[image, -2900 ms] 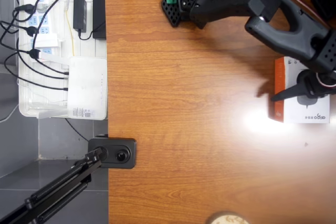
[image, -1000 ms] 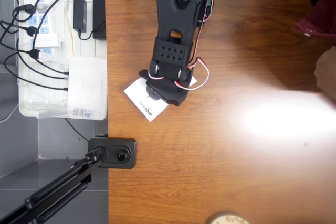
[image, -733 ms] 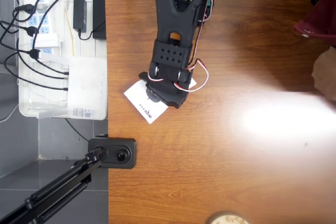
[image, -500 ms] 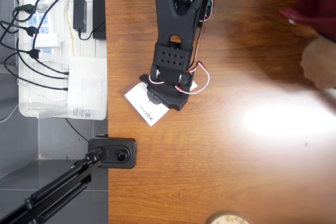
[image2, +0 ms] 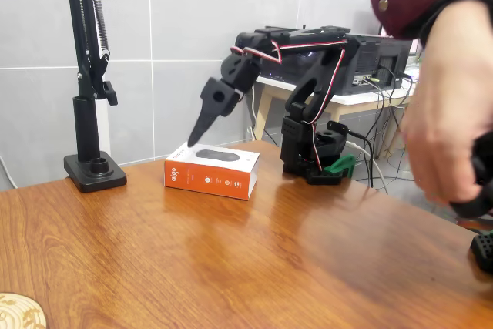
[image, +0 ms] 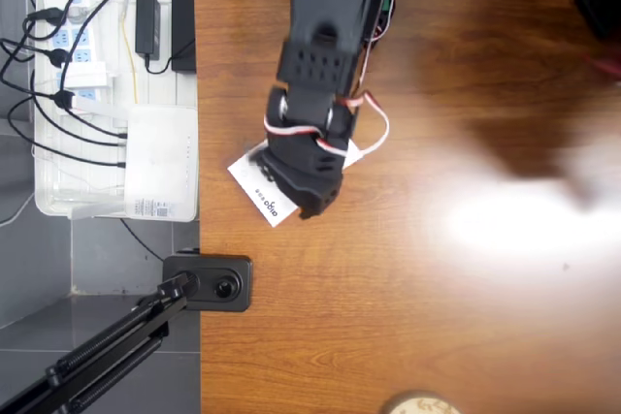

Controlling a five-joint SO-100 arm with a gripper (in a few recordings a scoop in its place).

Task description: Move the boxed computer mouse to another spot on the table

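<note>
The boxed computer mouse [image: 254, 187] [image2: 212, 170] lies flat on the table [image: 437, 317] [image2: 254, 267], white top with a dark mouse picture and an orange side panel. In the overhead view it sits near the table's left edge, partly hidden under the black arm. My gripper [image: 310, 207] [image2: 194, 139] hangs just above the box's left end in the fixed view, pointing down. Its fingers are together in one tapered point, and it holds nothing.
A white tray [image: 53, 203] with power strips, cables and a router stands off the table's left edge. The black stand base [image: 209, 283] [image2: 95, 172] sits near the box. A person's hand [image2: 443, 121] with a maroon sleeve is at the right. The arm's base [image2: 312, 152] stands behind.
The box went from the table's right side to its left edge. In the last half second the gripper lifted off the box, which stays put. The person's hand shifted at the right.
</note>
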